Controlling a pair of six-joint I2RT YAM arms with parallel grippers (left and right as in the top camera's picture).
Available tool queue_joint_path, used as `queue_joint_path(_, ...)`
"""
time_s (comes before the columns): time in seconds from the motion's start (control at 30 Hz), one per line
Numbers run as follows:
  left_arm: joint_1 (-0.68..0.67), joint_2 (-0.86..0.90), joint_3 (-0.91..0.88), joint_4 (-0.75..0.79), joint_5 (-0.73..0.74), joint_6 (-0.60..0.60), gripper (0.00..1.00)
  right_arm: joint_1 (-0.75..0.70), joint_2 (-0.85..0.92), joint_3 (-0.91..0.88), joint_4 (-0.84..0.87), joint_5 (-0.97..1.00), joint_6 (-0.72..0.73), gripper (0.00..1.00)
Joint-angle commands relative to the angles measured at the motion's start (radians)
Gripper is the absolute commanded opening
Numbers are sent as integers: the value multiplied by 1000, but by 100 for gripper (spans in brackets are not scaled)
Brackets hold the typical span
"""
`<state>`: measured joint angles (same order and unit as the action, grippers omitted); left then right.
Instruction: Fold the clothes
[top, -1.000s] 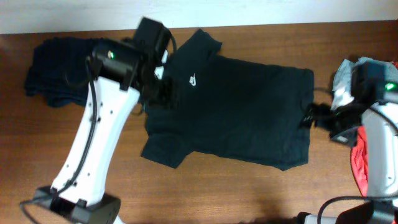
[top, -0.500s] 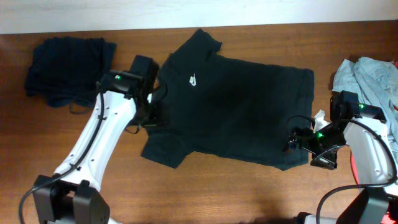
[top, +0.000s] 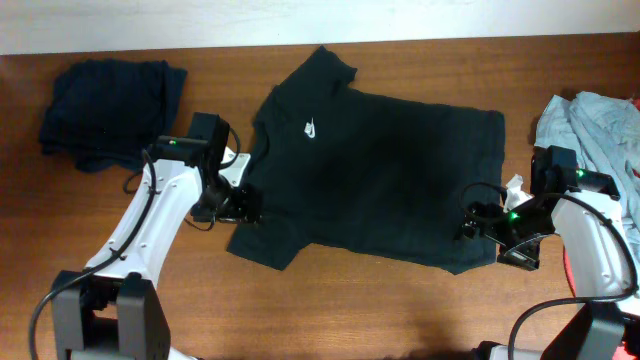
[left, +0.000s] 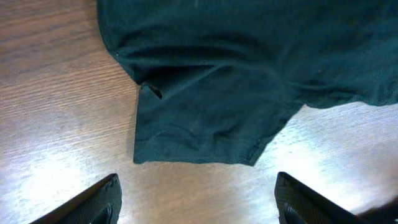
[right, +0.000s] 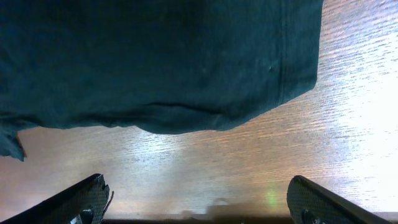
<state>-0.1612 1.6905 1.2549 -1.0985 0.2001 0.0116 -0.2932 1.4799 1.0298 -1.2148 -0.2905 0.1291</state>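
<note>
T-shirt (top: 380, 175) lies spread flat in the middle of the table (top: 330, 310), logo (top: 312, 127) up, collar toward my left, hem toward my right. I judge it light, limp and fairly grippy on the wood. It will sag from any pinch and trail wrinkles, so edges are the places to take it: the near sleeve (left: 199, 134) for my left gripper (top: 243, 205), and the near hem corner (right: 298, 56) for my right gripper (top: 480, 222). Both pairs of jaws stand spread wide, with nothing between them but bare wood.

The overhead view alone gives the whole layout: the shirt's outline, the navy pile (top: 110, 105) at far left and the grey heap (top: 590, 120) at far right. It hides my fingertips under the wrists. My left wrist view shows the sleeve's stitched edge lying flat just ahead and a small tuck at the shoulder. My right wrist view shows the hem's seam and its rounded corner, close ahead of the jaws.
</note>
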Motion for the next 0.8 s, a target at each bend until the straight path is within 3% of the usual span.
queue_joint_path(0.0, 5, -16, -64, 34, -21, 42, 78, 7, -19, -9, 2, -13, 11, 97)
queue_joint_path(0.33, 12, -4, -237, 267, -85, 42, 74, 7, -19, -9, 2, -13, 11, 97)
queue_joint_path(0.77, 29, 119, -277, 303, -42, 42, 71, 7, -19, -9, 5, -13, 11, 97)
